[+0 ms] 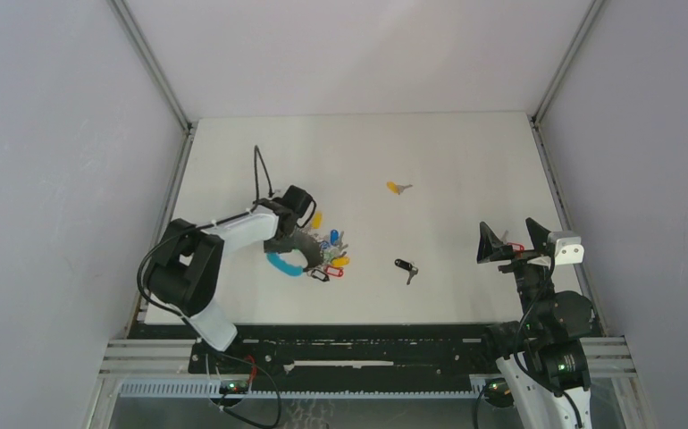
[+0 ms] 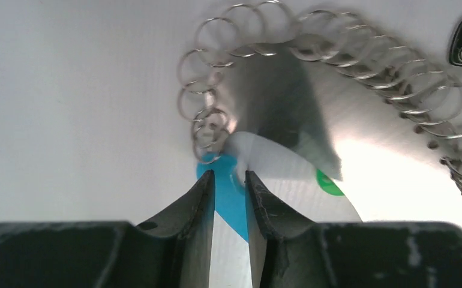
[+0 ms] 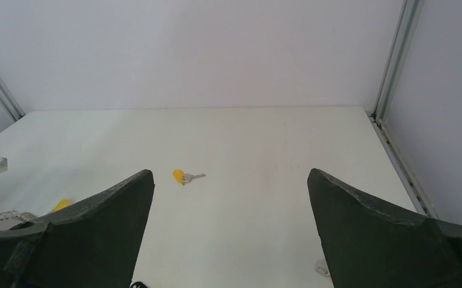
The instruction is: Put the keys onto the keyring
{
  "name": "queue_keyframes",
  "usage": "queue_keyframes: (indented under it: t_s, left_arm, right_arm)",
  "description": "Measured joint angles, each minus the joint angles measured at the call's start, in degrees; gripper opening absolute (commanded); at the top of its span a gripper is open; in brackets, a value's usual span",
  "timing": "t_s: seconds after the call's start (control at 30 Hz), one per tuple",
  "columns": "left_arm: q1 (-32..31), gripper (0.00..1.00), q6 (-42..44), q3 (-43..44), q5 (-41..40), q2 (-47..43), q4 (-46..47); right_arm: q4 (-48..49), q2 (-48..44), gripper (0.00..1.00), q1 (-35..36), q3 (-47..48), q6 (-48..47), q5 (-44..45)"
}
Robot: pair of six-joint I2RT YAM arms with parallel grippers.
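The keyring (image 2: 312, 45) is a chain of thin, bright polished metal rings with a smooth, glossy light-blue plastic band (image 2: 228, 201). The left gripper (image 2: 229, 175) has matt black plastic fingers (image 2: 186, 210), scuffed along their edges. The desk (image 2: 66, 120) is white and smooth.

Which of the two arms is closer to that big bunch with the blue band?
Left: the left gripper is on the keyring, fingers part open over its light-blue band; the right gripper hangs open far off, near the table's right edge.

Keyring (image 2: 330, 51) chain runs off right edge; blue band partly hidden by L pincer (image 2: 228, 174).
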Motion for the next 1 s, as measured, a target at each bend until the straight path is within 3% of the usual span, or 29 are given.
queue_keyframes:
  t_s: [0.2, 0.33, 0.5, 0.7, 1.0]
  left_arm:
    - [-3.98, 0.35, 7.45, 5.44, -6.4, 5.05, -7.06]
    - [-4.28, 0.68, 9.03, 6.86, -8.68, 5.57, -8.7]
    - [-4.24, 0.92, 4.04, 6.93, -7.08, 0.52, -9.11]
    - [-3.87, 0.95, -10.32, 6.8, -0.11, -7.45, -5.75]
    - [-2.56, 0.95, -27.26, 6.91, 8.2, -1.38, -4.28]
  right_arm:
    - [0.0, 0.0, 1.0, 0.04, 0.0, 0.0, -0.02]
    - [0.0, 0.0, 1.0, 0.5, 0.0, 0.0, -0.02]
    - [0.0, 0.0, 1.0, 0.74, 0.0, 0.0, 0.0]
    - [-0.02, 0.0, 1.0, 0.76, 0.0, -0.02, 0.0]
    - [-0.04, 0.0, 1.0, 1.07, 0.0, 0.0, 0.0]
